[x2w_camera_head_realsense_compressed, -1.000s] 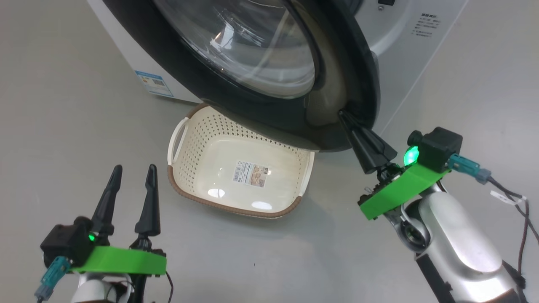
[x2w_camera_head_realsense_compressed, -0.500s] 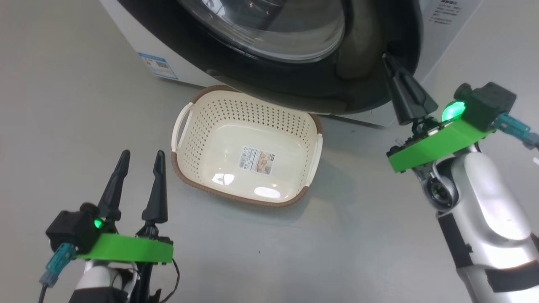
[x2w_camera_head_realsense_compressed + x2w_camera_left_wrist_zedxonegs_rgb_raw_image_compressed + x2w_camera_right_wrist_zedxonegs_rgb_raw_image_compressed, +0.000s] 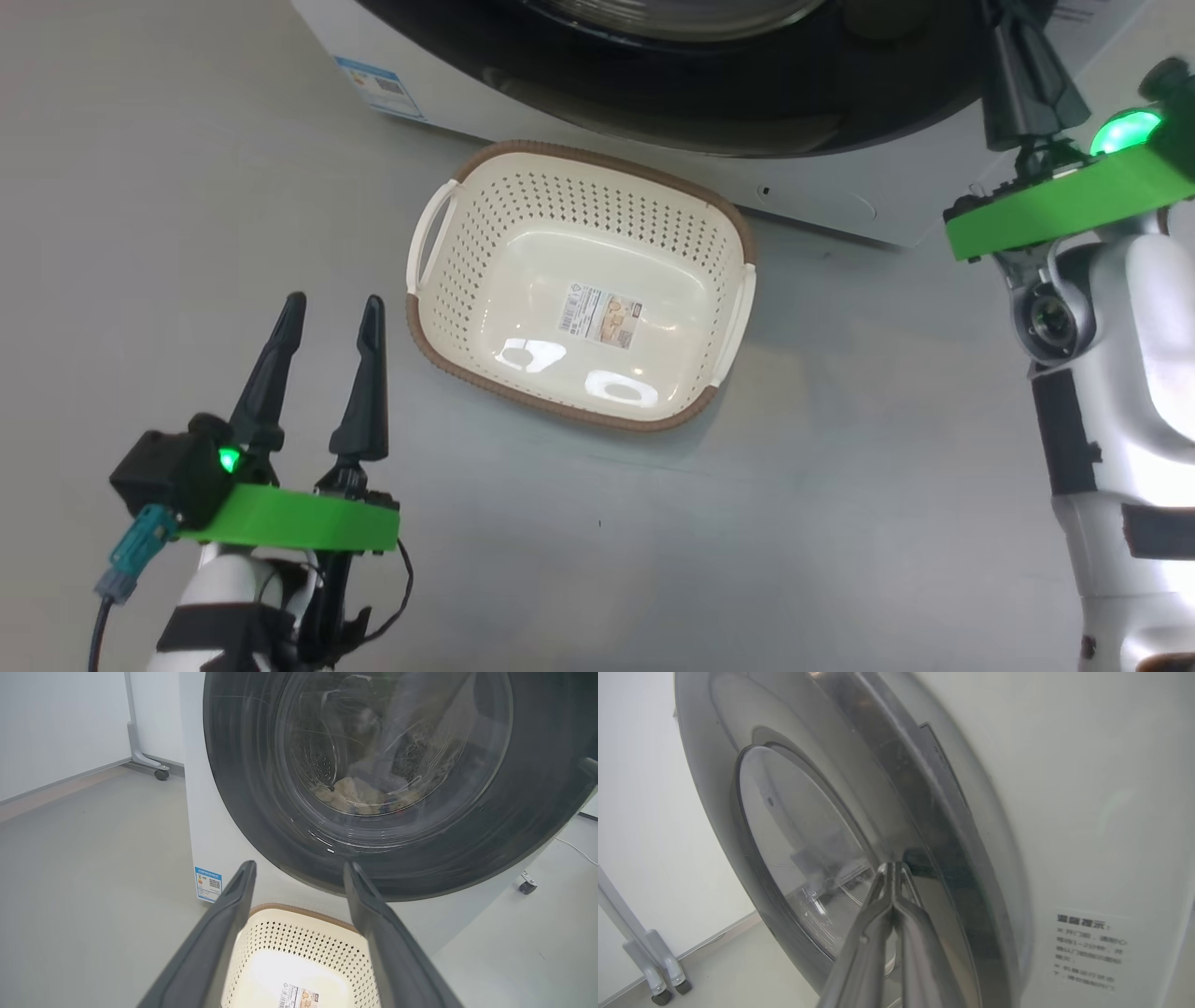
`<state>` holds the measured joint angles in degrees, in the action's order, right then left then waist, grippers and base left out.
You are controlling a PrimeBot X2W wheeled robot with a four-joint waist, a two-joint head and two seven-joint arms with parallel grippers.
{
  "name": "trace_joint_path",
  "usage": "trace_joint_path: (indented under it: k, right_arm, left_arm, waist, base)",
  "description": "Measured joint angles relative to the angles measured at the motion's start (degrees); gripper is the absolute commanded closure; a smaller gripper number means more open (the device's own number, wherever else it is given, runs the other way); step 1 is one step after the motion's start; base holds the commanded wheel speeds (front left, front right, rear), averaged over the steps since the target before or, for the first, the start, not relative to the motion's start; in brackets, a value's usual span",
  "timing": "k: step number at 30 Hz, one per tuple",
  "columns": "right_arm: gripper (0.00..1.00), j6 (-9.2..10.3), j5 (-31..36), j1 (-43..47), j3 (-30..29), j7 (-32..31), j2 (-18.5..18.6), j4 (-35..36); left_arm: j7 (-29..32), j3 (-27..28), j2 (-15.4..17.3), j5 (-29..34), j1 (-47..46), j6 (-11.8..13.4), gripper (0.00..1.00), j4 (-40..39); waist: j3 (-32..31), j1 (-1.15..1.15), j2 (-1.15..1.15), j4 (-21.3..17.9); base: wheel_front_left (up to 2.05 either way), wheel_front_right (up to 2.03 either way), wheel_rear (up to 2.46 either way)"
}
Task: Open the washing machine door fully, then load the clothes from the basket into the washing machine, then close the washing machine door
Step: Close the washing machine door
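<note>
A cream-white perforated plastic basket (image 3: 485, 233) with a brown rim sits upright at centre frame, its bottom label showing. Above it, the black-ringed round glass door (image 3: 243, 788) of the white boxy washing machine (image 3: 205, 835) lies close against the front. Cream-yellow clothes (image 3: 355, 795) show behind the glass.

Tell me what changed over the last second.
The right gripper, shut with its tips at the door edge, pushed the door in toward the washer, so it no longer overhangs the basket. The head camera shifted too. The basket stayed put and empty on the floor, and the left gripper stayed open and idle.
</note>
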<state>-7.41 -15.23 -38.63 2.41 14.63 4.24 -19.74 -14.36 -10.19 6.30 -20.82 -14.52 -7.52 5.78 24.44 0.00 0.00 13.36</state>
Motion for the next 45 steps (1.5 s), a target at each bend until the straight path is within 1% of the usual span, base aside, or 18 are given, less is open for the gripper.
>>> trace_joint_path:
  k: [5,10,14,18,19,21,23,24,26,27,29,35,45]
  right_arm:
    - [1.00,0.00,1.4,-1.9,-2.8,0.0,-0.3,-0.4]
    - [1.00,-0.20,1.7,-2.7,-3.5,0.0,-0.7,-0.4]
    - [1.00,-0.30,1.9,-2.6,-2.7,0.0,-0.8,-0.8]
    - [1.00,-0.26,1.0,-2.3,-0.7,0.0,-0.7,-0.7]
    - [0.94,-0.25,0.6,-1.8,0.0,0.0,-0.7,-0.6]
    - [0.75,-0.25,0.1,-1.1,0.7,0.0,-0.7,-0.5]
    - [0.65,-0.25,-0.6,0.9,1.8,0.0,-0.7,-0.3]
    - [0.62,-0.25,-0.9,2.1,2.1,0.0,-0.7,-0.2]
    - [0.52,-0.25,-1.4,4.3,2.7,0.0,-0.7,-0.2]
    - [0.39,-0.25,-1.9,5.3,3.4,0.0,-0.7,-0.3]
    - [0.00,-0.25,-2.5,7.5,4.3,0.0,-0.8,-0.3]
    - [0.00,-0.24,-2.9,11.3,5.3,0.0,-0.8,-0.3]
    - [0.00,-0.24,-2.4,19.2,3.0,0.0,-0.9,-0.3]
  left_arm:
    - [0.0,-0.4,0.0,0.0,-1.2,0.0,0.00,0.0]
    - [0.0,-0.4,-0.1,0.0,-1.8,0.0,0.00,0.0]
    - [0.0,-0.4,-0.1,0.0,-1.8,0.0,0.00,0.2]
    - [0.0,0.0,0.0,0.0,-1.7,0.0,0.00,1.1]
    - [0.0,0.3,0.0,0.0,-1.7,0.0,0.00,1.4]
    - [0.0,0.6,0.0,0.0,-1.6,0.0,0.00,1.7]
    - [0.0,1.4,0.2,0.0,-1.1,0.0,0.00,2.1]
    - [0.0,1.8,0.3,0.0,-0.7,0.0,0.00,2.4]
    - [0.0,2.5,0.5,0.0,0.3,0.0,0.00,2.9]
    - [0.0,2.8,0.6,0.0,0.9,0.0,0.00,3.2]
    - [0.0,3.4,1.3,0.1,2.4,0.0,0.00,3.8]
    - [0.0,3.6,3.4,0.0,3.9,0.0,0.00,5.0]
    - [0.0,3.6,5.9,-0.5,5.6,0.0,0.00,6.1]
  waist:
    - [1.3,0.00,0.00,0.8]
    - [2.0,0.00,0.00,1.1]
    - [1.5,0.00,0.00,0.8]
    - [0.3,0.00,0.00,0.1]
    - [-0.2,0.00,0.00,-0.1]
    - [-0.6,0.00,0.00,-0.3]
    - [-1.7,0.00,0.00,-0.9]
    - [-2.2,0.00,0.00,-1.2]
    - [-3.4,0.00,0.00,-1.8]
    - [-4.0,0.00,0.00,-2.2]
    - [-5.6,0.00,0.00,-3.3]
    - [-8.7,0.00,0.00,-5.6]
    - [-12.5,0.00,0.00,-9.6]
  base:
    - [0.00,0.00,0.00]
    - [0.00,0.00,0.00]
    - [0.00,0.00,0.00]
    - [0.00,0.00,0.00]
    - [0.00,0.00,0.00]
    - [0.00,0.00,0.00]
    - [0.00,0.00,0.00]
    - [0.00,0.00,0.00]
    - [0.00,0.00,0.00]
    - [0.00,0.00,0.00]
    - [0.00,0.00,0.00]
    - [0.00,0.00,0.00]
    - [0.00,0.00,0.00]
